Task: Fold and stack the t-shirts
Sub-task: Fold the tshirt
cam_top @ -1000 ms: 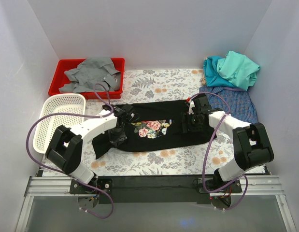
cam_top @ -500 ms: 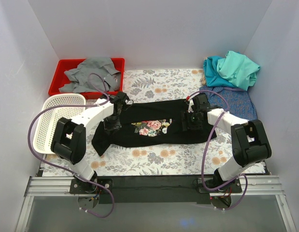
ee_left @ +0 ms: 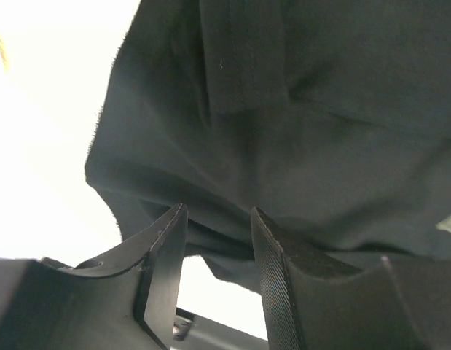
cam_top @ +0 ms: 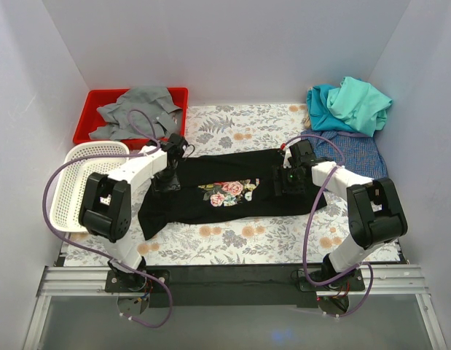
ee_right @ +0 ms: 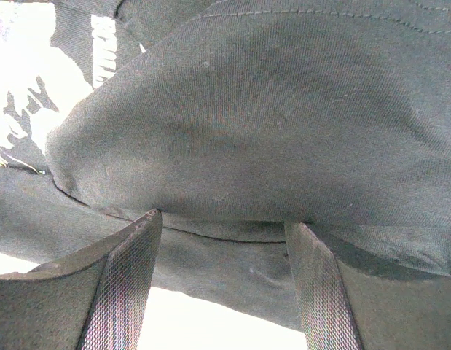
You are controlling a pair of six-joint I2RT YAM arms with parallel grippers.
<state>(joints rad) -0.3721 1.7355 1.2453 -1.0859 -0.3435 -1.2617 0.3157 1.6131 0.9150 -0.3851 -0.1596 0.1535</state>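
Observation:
A large black t-shirt [cam_top: 240,166] with a pink-rose print lies spread across the middle of the floral table. My left gripper [cam_top: 169,179] is over its left end. In the left wrist view that gripper [ee_left: 219,211] stands open, black cloth lying just past its fingertips [ee_left: 167,240] and bright table showing between them. My right gripper [cam_top: 289,184] rests on the shirt's right end. In the right wrist view it [ee_right: 225,219] is open wide, a bulging fold of black cloth [ee_right: 269,131] against its tips. Teal [cam_top: 321,102], mint-green [cam_top: 362,102] and blue-checked [cam_top: 353,157] t-shirts lie back right.
A red bin [cam_top: 94,125] at the back left holds a grey shirt [cam_top: 138,109]. A white mesh basket [cam_top: 72,191] stands at the left, close to my left arm. White walls enclose the table on three sides.
My left gripper moved back and to the left along the black shirt and opened, letting the cloth go; the shirt's left end now lies flatter. The right gripper barely moved.

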